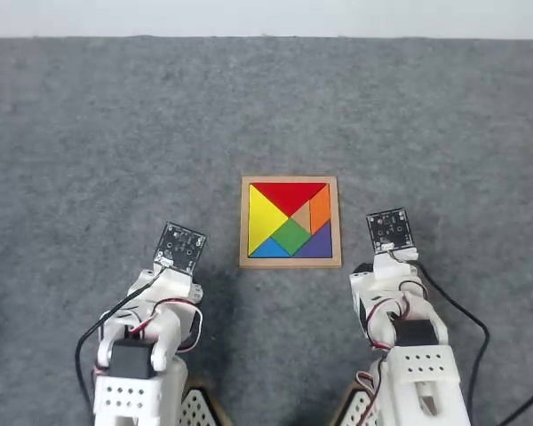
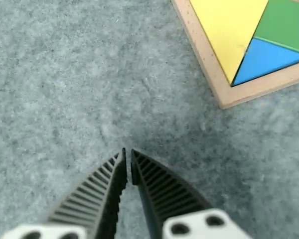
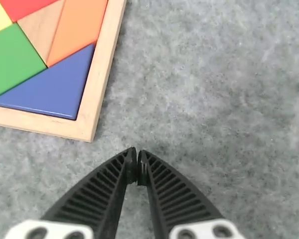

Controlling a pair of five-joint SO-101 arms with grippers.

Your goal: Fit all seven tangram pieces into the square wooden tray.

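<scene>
The square wooden tray (image 1: 290,262) lies mid-table on grey carpet, filled with coloured tangram pieces: red (image 1: 289,195), yellow (image 1: 265,219), green (image 1: 290,236), orange (image 1: 320,210), purple-blue (image 1: 317,243), light blue (image 1: 268,249) and a small tan triangle (image 1: 301,216). My left gripper (image 2: 128,154) is shut and empty over carpet, short of the tray's near left corner (image 2: 228,97). On the other side my right gripper (image 3: 137,155) is shut too, holding nothing, just off the tray's near right corner (image 3: 87,130).
Grey carpet (image 1: 115,133) covers the table all round the tray. A pale wall strip (image 1: 266,18) runs along the far edge. Black cables (image 1: 462,311) trail beside the right arm.
</scene>
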